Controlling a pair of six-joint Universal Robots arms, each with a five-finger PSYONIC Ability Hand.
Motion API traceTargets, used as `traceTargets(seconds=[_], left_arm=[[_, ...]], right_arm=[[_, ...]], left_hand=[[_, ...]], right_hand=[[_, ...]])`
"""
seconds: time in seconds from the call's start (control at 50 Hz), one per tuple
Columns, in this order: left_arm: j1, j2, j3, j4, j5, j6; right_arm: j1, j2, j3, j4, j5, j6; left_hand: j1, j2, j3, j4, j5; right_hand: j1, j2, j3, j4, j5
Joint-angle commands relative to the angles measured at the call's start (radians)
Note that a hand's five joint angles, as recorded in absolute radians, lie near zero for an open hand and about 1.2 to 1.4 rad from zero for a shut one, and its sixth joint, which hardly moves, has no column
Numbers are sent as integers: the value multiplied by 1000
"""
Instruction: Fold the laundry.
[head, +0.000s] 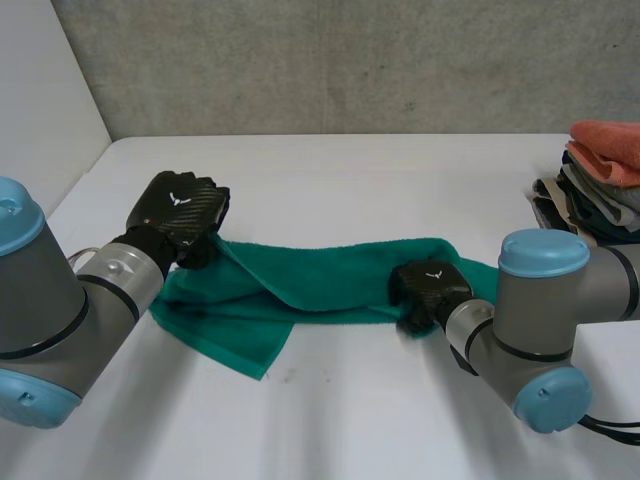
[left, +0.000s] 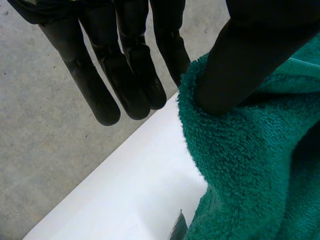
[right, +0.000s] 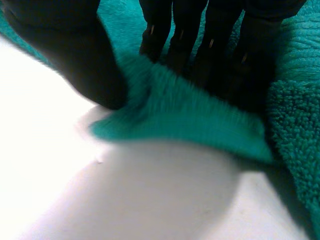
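A green towel (head: 320, 275) lies rumpled across the middle of the white table (head: 350, 410), partly doubled over on itself. My left hand (head: 178, 208) is at the towel's far left end. In the left wrist view its thumb (left: 240, 65) presses the towel's edge (left: 235, 160) against the nearest of its straight fingers (left: 125, 65), with that end lifted a little off the table. My right hand (head: 432, 285) sits on the towel's near edge toward its right end. There its thumb (right: 75, 55) and fingers (right: 220, 45) squeeze a raised ridge of the towel (right: 200, 120) between them.
A stack of folded laundry (head: 590, 205) with an orange cloth (head: 608, 145) on top stands at the table's far right. A grey wall runs behind the table. Bare white tabletop lies in front of the towel.
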Motion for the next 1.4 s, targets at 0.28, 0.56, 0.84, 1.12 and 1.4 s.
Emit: traceTargets(seconds=[0.28,0.56,0.84,1.12,1.4], left_arm=[[70,216,-12,-52,4,9],[25,60,-25,-104,67,15],[17,-210,457,61,23,12],[-6,-34,461,393,-134,12],[-32,-63,64,278,-142,12]], right_arm=[[-189,-539,-141,464,26,-534],[-241,-466,-171,807,-58,-605],[-229,-191,-445,323,-14,-415],[-193,-350,-412,-298,139,-355],[-192,-324,-30,-140,30,-353]], left_hand=[[231,196,200,194,263],[231,196,200,194,263],[231,196,200,194,263],[231,196,200,194,263],[231,196,200,194,263]], right_hand=[[422,323,332,335,348],[422,323,332,335,348],[422,323,332,335,348],[422,323,332,335,348],[422,323,332,335,348]])
